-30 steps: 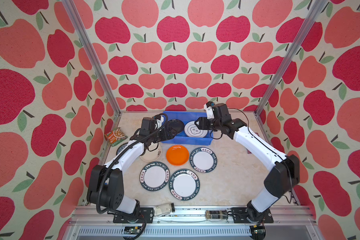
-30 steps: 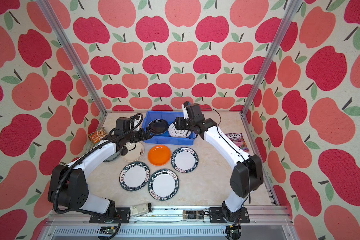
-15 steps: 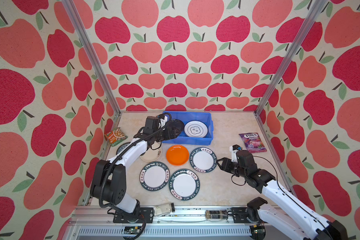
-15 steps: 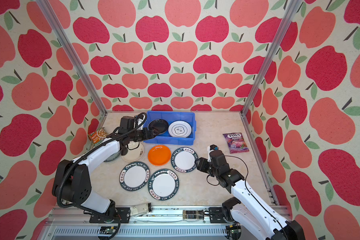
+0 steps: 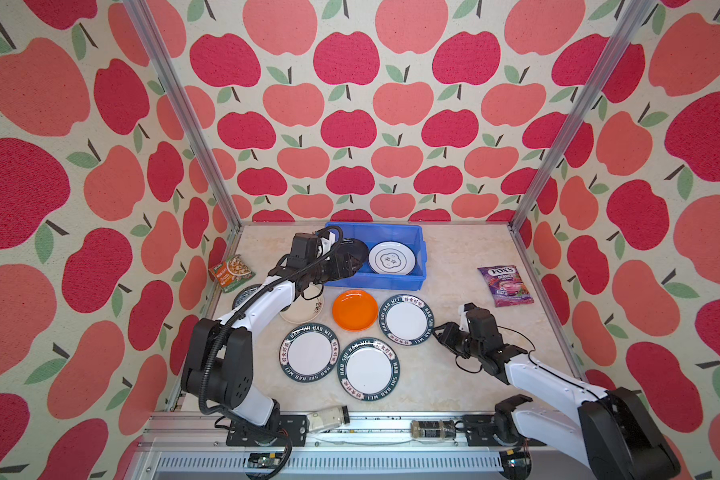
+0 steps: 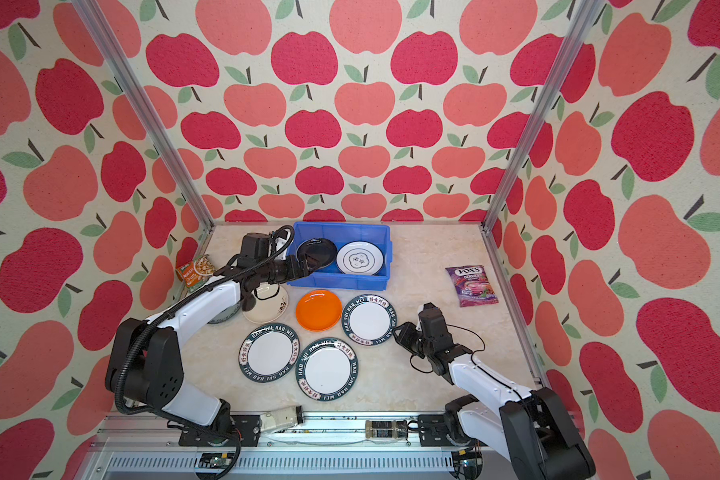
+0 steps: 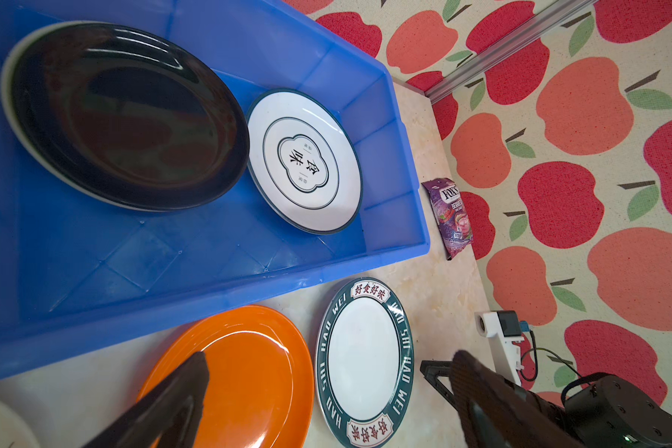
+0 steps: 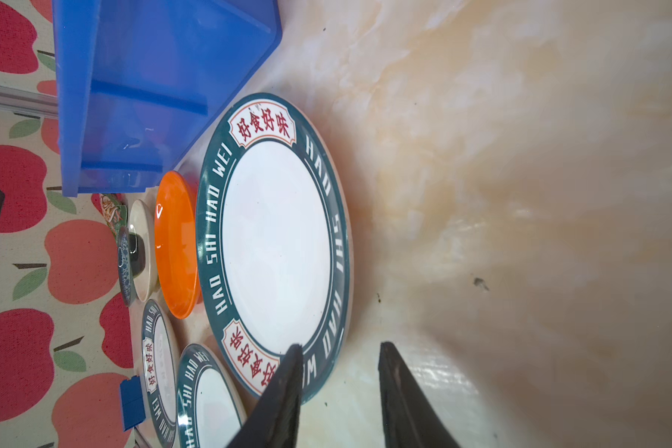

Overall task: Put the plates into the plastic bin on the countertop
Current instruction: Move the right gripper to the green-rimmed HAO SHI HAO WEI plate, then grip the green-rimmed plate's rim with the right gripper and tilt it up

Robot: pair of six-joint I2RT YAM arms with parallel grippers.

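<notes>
The blue plastic bin stands at the back of the countertop and holds a black plate and a white emblem plate. In front of it lie an orange plate, a cream plate and three green-rimmed plates. A blue-patterned plate is partly hidden under the left arm. My left gripper hangs open and empty over the bin's front wall. My right gripper is open low at the right green-rimmed plate, one finger over its rim and one over the countertop.
A purple snack packet lies at the right wall and an orange and green one at the left wall. Two glass jars lie on the front rail. Metal posts stand at the back corners.
My right arm has swung from the bin down to the right green-rimmed plate, and its jaws have narrowed. The left gripper has stayed open at the bin.
</notes>
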